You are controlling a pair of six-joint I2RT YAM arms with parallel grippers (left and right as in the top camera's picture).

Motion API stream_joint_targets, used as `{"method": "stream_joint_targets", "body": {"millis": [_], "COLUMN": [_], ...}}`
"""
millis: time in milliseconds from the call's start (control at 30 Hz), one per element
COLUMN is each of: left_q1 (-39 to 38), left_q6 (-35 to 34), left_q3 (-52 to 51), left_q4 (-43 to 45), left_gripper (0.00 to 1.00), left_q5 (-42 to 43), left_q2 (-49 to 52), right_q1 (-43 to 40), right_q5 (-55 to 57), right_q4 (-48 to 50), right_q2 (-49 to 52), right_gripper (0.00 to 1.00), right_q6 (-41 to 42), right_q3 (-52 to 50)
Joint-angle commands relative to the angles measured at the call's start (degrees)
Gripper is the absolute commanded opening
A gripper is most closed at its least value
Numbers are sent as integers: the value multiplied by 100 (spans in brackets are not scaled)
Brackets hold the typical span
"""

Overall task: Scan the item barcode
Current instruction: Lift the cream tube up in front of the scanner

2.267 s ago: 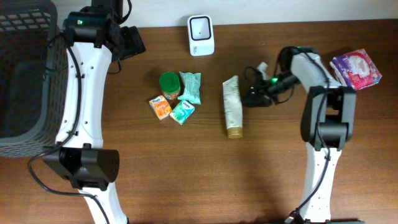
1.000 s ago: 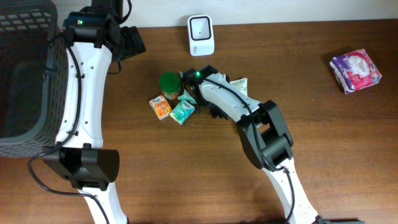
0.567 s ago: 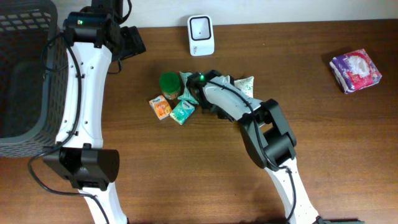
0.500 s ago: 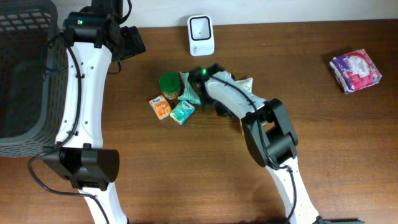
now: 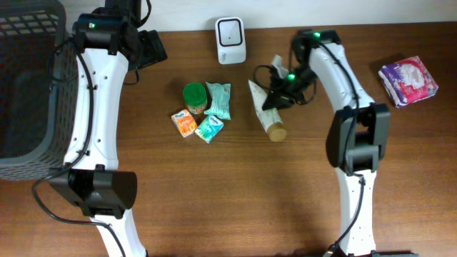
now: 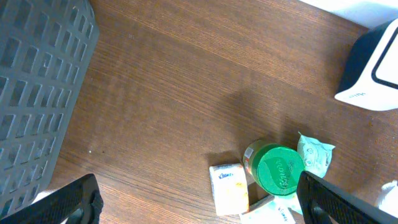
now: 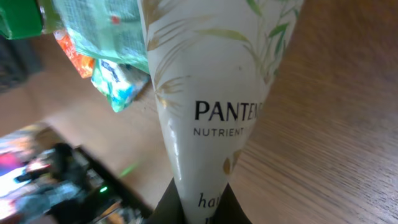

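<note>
Right arm: rises from its base at the near edge of the table (image 5: 214, 200), runs up the right half, folds at the far edge and doubles back toward the centre with the wrist angled down. Right gripper (image 5: 280, 88) is clamped on the shampoo tube (image 5: 265, 111). In the wrist view the dark fingers (image 7: 166, 208) pinch the narrow part of the tube, printed face toward the camera. The tube sits diagonally, just right of the small-item cluster and near the barcode scanner (image 5: 230, 31) but apart from it; whether it clears the tabletop cannot be told. Left arm: stretched along the left side to the far edge, beside the basket (image 5: 28, 86). Left gripper (image 6: 205, 200) has its jaws spread wide with nothing between them, hanging above bare wood. Cluster: green jar (image 5: 194, 96), teal pouch (image 5: 219, 100) touching it, orange box (image 5: 184, 123) just below. Purple pack (image 5: 408, 80) sits well apart at the far right.
</note>
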Motion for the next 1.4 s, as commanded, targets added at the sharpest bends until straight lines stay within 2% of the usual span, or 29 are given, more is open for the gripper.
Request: {"method": "stream_joint_targets", "body": {"millis": [0, 33, 67, 100, 167, 367, 400, 467, 533, 667, 700, 767, 833, 967, 1067, 1167, 1233, 1300, 1367], "left_q1": [-7, -7, -7, -7, -7, -7, -7, -7, -7, -7, -7, -7, -7, -7, -17, -22, -22, -24, -28], "left_q6": [57, 57, 57, 57, 57, 57, 57, 57, 57, 57, 57, 57, 57, 57, 57, 57, 57, 57, 57], "left_q3": [-9, -9, -9, -9, -9, -9, -9, -9, -9, -9, -9, -9, -9, -9, -9, -9, -9, -9, -9], "left_q4": [-7, -7, -7, -7, -4, -4, -4, -7, -4, -4, -4, -4, -4, -4, -4, -4, -7, -4, -7], "left_gripper": [99, 99, 99, 99, 99, 99, 99, 99, 99, 99, 99, 99, 99, 99, 99, 99, 99, 99, 99], "left_q5": [2, 2, 2, 2, 2, 2, 2, 2, 2, 2, 2, 4, 4, 2, 2, 2, 2, 2, 2], "left_q2": [37, 37, 37, 37, 37, 37, 37, 37, 37, 37, 37, 37, 37, 37, 37, 37, 37, 37, 37], "right_q1": [-343, -439, -616, -765, -988, -1241, -1145, -1032, -925, -894, -885, -881, -885, -885, -881, -879, -872, -848, -807], "right_q5": [-1023, -1025, -1023, -916, -275, 791, 981, 1233, 1366, 1419, 1569, 1862, 1860, 1473, 1335, 1106, 1054, 1054, 1056], "right_q4": [354, 474, 651, 702, 708, -74, -306, -463, -476, -570, -592, -592, -369, 361, 739, 1132, 1349, 1504, 1539], "right_q2": [-114, -114, -114, -114, -118, -278, -310, -310, -310, -308, -308, -308, -306, -306, -306, -302, -302, -302, -302], "right_gripper": [8, 9, 17, 29, 38, 41, 45, 48, 53, 50, 58, 82, 88, 93, 92, 85, 72, 54, 44], "right_q6": [-293, -243, -136, -140, 170, 306, 304, 306, 306, 302, 304, 306, 304, 304, 306, 286, 289, 289, 286], "right_q3": [-894, -1104, -1386, -1482, -1453, -352, -13, 247, 291, 282, 243, 81, -188, -664, -946, -1261, -1456, -1609, -1641]}}
